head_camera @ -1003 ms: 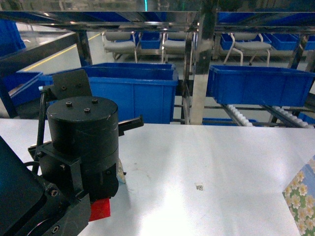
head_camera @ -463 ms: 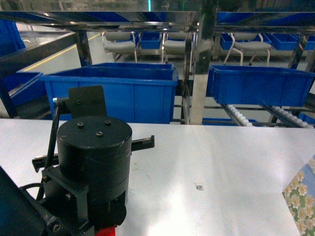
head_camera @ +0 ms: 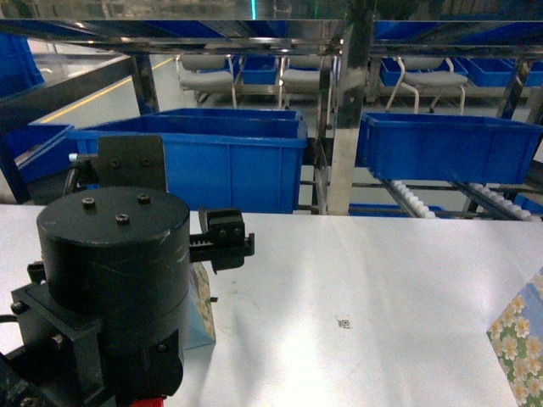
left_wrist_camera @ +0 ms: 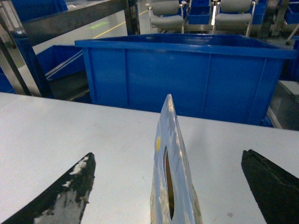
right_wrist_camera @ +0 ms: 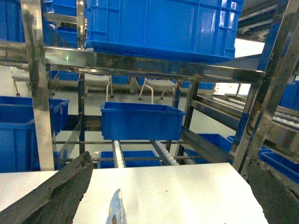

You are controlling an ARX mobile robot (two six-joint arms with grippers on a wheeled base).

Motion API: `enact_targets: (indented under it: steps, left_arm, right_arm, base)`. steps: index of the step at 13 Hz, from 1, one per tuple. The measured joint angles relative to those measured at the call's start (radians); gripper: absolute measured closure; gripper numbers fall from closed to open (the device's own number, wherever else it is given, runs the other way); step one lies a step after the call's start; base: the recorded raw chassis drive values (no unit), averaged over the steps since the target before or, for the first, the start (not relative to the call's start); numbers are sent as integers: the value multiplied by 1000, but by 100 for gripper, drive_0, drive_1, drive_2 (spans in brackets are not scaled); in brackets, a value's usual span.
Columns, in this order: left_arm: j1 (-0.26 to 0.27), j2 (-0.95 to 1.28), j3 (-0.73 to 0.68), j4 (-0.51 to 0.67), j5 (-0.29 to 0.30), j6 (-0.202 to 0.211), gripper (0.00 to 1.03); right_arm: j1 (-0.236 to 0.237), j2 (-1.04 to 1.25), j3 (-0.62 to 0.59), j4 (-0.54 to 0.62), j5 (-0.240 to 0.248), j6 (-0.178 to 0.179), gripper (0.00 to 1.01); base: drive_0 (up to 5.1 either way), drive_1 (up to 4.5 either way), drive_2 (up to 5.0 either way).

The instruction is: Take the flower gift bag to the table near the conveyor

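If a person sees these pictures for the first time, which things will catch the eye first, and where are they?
First comes the bulky black cylindrical left arm joint, filling the lower left of the head view. Behind the large plain white table stand bright blue plastic bins in a shiny steel rack. In the left wrist view, a thin pale blue flowered gift bag stands edge-on between the left gripper's open jaws.

A warehouse or factory floor: steel racking [head_camera: 339, 110] holding blue plastic bins [head_camera: 204, 157], with roller conveyor lanes [head_camera: 411, 201].

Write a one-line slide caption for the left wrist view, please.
Open left gripper straddles upright flower gift bag on white table.
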Motion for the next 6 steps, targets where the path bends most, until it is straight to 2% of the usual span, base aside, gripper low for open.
enact_targets:
  steps: [3, 6]
  left_arm:
    - [58, -152, -48, 2, 111, 20, 5]
    - [85, -182, -64, 1, 143, 18, 5]
  right_arm:
    - [0, 0, 0, 0, 0, 0, 3]
    - [0, 0, 0, 0, 0, 0, 3]
  base:
    - [0, 0, 0]
    - [0, 0, 0]
